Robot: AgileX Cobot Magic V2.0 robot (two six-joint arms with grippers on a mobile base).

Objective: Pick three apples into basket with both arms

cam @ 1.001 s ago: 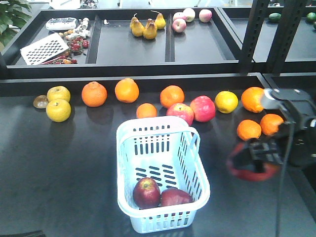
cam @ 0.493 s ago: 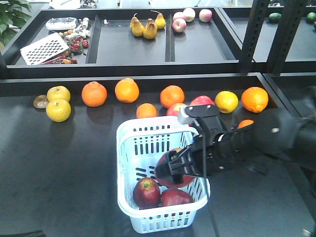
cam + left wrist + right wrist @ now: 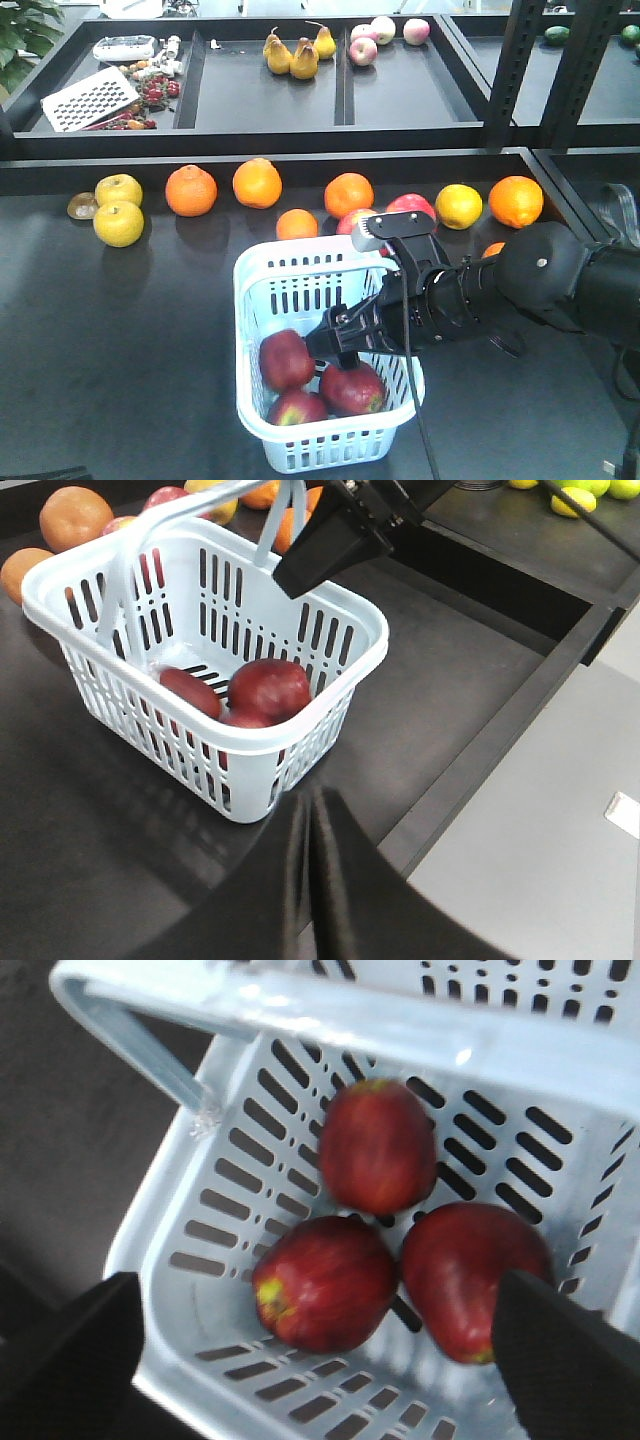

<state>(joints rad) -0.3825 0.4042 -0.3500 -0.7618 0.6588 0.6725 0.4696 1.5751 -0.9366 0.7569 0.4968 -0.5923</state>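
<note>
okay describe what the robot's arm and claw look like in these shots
The right arm is bulky and matte black, rounded at the joint, with a white-grey block near the wrist and a thin black cable hanging down. Its claw is black with flat, wedge-shaped fingers.

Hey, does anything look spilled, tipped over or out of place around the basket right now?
Nothing stands out. The basket sits upright with three dark red apples inside; the right pincer hangs open above them.

Between the spread fingers [image 3: 70, 1350] of the right gripper [image 3: 345, 335], open air is lying; directly beneath, three apples [image 3: 330, 1282] are filling the basket [image 3: 230, 1170], its handle [image 3: 330, 1022] crossing ahead
</note>
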